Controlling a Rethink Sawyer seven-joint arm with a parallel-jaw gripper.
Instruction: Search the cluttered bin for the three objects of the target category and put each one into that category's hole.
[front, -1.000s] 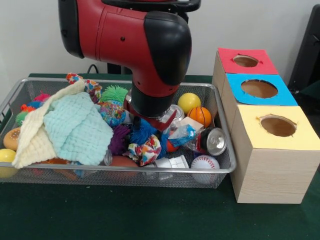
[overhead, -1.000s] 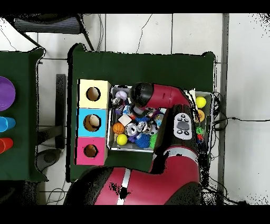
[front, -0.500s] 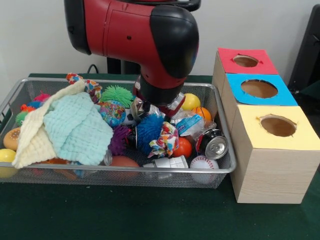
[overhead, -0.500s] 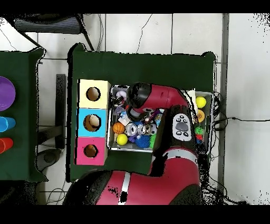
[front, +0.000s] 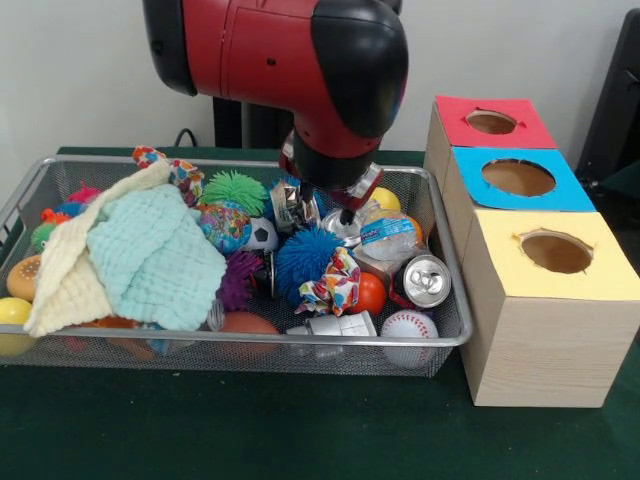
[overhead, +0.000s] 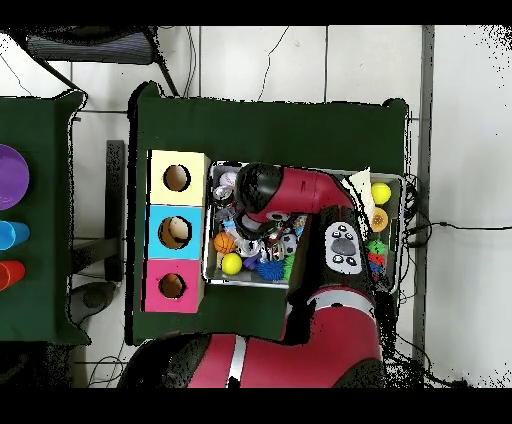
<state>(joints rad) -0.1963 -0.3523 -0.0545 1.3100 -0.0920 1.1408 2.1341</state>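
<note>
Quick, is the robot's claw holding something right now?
Gripper: its fingers hang apart above the bin, nothing clearly held; open.

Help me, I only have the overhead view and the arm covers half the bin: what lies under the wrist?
Observer: The front view shows a blue spiky ball just below the gripper.
Operator: Any cans near it?
Observer: One can lies on its side at the end of the bin nearest the yellow box.
Operator: And the other end?
Observer: A pale green cloth is draped over the toys there.
</note>
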